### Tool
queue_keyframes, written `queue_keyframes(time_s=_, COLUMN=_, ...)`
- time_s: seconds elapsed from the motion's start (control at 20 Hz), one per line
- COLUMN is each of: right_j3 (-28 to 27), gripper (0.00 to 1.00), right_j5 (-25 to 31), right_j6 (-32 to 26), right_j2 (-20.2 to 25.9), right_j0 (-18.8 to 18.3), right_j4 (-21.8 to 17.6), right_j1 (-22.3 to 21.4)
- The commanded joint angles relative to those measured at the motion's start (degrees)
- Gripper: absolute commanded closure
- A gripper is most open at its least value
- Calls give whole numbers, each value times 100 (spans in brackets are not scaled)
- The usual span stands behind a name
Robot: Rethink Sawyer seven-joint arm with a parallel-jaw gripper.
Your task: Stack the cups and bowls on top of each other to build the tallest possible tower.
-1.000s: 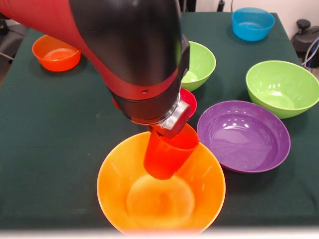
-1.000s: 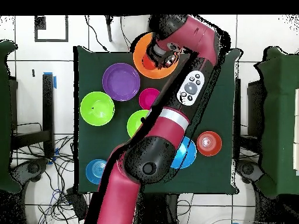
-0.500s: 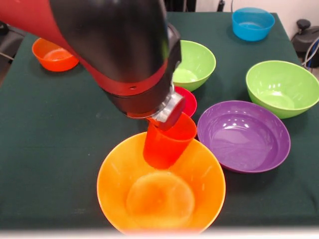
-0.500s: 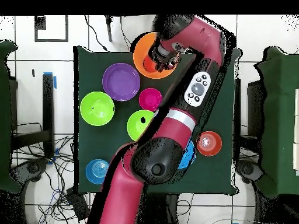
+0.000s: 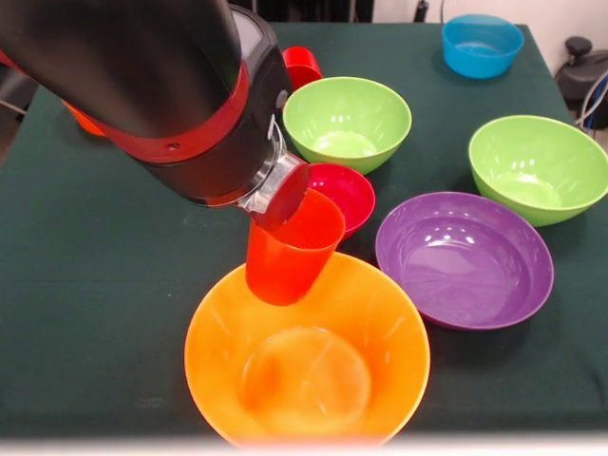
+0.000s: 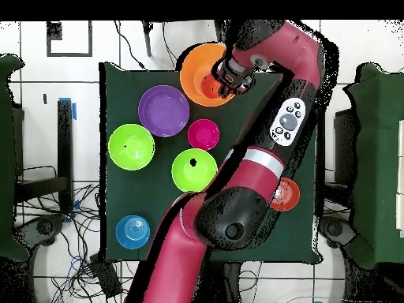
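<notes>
A: Big glossy orange plastic bowl (image 5: 306, 366) sits right below the gripper (image 5: 275, 195), likely as the tower's base.

B: And the tapered orange plastic cup (image 5: 290, 249)?

A: Clamped at its rim, tilted above the bowl's far edge, small crimson bowl (image 5: 344, 193) just behind.

Two cameras: one slanting down across the tabletop, one straight above it.

The front view sits close at the tabletop's (image 5: 95, 313) near edge, facing the robot; the big orange bowl (image 5: 306, 366) fills its foreground and the arm (image 5: 161, 85) comes down from the top left. The overhead view hangs high, looking straight down, taking in the whole tabletop (image 6: 118, 197) and the floor around it, with the robot's base at the bottom. It is turned half round, so the orange bowl (image 6: 201, 72) lies at its top. Both share the purple bowl (image 5: 464, 258) (image 6: 163, 110) and the arm (image 6: 260, 158).
</notes>
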Motion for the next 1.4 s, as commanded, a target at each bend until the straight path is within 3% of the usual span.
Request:
queue_keyframes(time_s=0.05, right_j3=24, gripper=100, right_j5=123, right_j6=-134, right_j2=552, right_j0=153, right_j4=-447, right_j1=-29)
queue_keyframes(time_s=0.25, right_j3=-115, gripper=100, right_j5=250, right_j6=-9, right_j2=503, right_j0=67, right_j4=-237, right_j1=129)
queue_keyframes(time_s=0.5, right_j3=218, gripper=100, right_j5=-692, right_j6=-305, right_j2=666, right_j0=283, right_j4=-776, right_j1=-65)
queue_keyframes(time_s=0.8, right_j3=-232, gripper=100, right_j5=-891, right_j6=-179, right_j2=351, right_j0=78, right_j4=-610, right_j1=156)
queue_keyframes(time_s=1.4, right_j3=-970, gripper=100, right_j5=-667, right_j6=-79, right_j2=-980, right_j0=-466, right_j4=629, right_j1=549)
